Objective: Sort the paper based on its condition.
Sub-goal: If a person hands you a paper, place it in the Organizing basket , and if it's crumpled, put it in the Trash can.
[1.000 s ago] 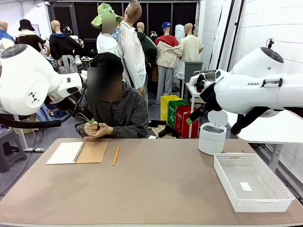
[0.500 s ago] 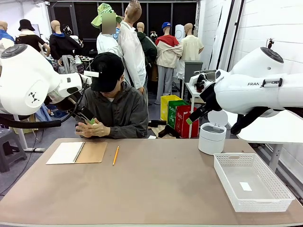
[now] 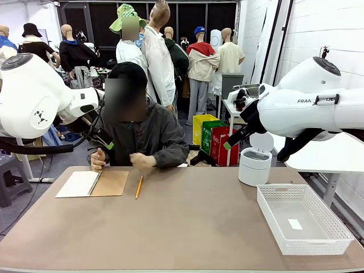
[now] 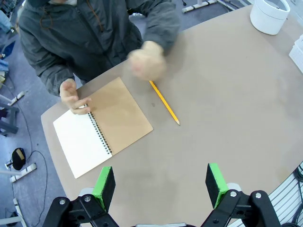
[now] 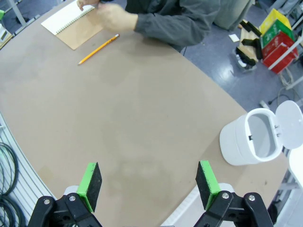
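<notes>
The paper as a loose sheet is out of view. A spiral notebook [image 3: 91, 183] [image 4: 102, 127] [image 5: 71, 21] lies open at the table's far left, a white page beside its brown cover. The person's hand [image 3: 98, 159] [image 4: 71, 97] rests at its spiral. Their other hand [image 3: 139, 161] [image 4: 146, 61] is blurred just above a yellow pencil [image 3: 139, 186] [image 4: 164, 102] [image 5: 98, 49]. My left gripper [image 3: 103, 140] [image 4: 161, 182] hovers high over the left side, open and holding nothing. High on the right, my right gripper [image 3: 228, 145] [image 5: 149, 182] is open too.
A white lidded bin [image 3: 255, 165] [image 5: 251, 139] [image 4: 270, 16] stands open at the far right. In front of it sits a white mesh basket [image 3: 282, 186] with a small white label inside.
The person's hands came down from chest height to the table: one onto the notebook's spiral, the other toward the pencil. Both arms stayed still.
</notes>
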Robot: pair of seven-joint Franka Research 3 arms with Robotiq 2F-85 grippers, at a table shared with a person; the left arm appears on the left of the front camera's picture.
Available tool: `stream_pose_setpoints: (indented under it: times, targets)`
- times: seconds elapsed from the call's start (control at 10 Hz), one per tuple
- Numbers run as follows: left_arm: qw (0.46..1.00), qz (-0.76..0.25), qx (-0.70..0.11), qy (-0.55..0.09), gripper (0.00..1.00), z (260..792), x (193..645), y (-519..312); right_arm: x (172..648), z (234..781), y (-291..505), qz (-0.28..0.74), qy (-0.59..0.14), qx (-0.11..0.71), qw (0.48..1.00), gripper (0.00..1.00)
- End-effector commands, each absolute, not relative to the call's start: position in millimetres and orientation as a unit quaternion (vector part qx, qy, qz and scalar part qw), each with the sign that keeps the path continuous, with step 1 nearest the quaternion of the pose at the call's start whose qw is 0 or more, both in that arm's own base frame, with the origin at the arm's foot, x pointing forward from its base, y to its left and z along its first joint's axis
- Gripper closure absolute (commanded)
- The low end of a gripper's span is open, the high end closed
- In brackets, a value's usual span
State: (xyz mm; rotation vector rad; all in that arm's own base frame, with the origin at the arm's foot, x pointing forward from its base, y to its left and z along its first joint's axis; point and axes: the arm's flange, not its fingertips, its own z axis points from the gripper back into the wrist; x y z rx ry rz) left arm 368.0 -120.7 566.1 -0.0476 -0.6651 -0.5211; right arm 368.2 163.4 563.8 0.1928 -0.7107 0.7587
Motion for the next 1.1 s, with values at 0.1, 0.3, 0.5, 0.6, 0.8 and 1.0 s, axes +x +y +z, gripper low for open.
stream_pose_setpoints:
  times: [0.1, 0.3, 0.5, 0.6, 0.8, 1.0]
  targets:
    - [0.913, -0.253, -0.024, -0.32, 0.0, 567.1, 368.5, -120.5, 368.6, 563.6, 162.8, 0.361, -0.338, 0.089, 0.864, 0.0]
    - [0.913, -0.253, -0.024, -0.32, 0.0, 567.1, 368.5, -120.5, 368.6, 563.6, 162.8, 0.361, -0.338, 0.089, 0.864, 0.0]
    - [0.913, -0.253, -0.024, -0.32, 0.0, 567.1, 368.5, -120.5, 368.6, 563.6, 162.8, 0.361, -0.338, 0.089, 0.864, 0.0]
    - [0.913, -0.253, -0.024, -0.32, 0.0, 567.1, 368.5, -120.5, 368.6, 563.6, 162.8, 0.361, -0.338, 0.089, 0.864, 0.0]
    - [0.913, -0.253, -0.024, -0.32, 0.0, 567.1, 368.5, -120.5, 368.6, 563.6, 162.8, 0.361, -0.338, 0.089, 0.864, 0.0]
    - [0.913, -0.253, -0.024, -0.32, 0.0, 567.1, 368.5, -120.5, 368.6, 563.6, 162.8, 0.361, -0.338, 0.089, 0.864, 0.0]
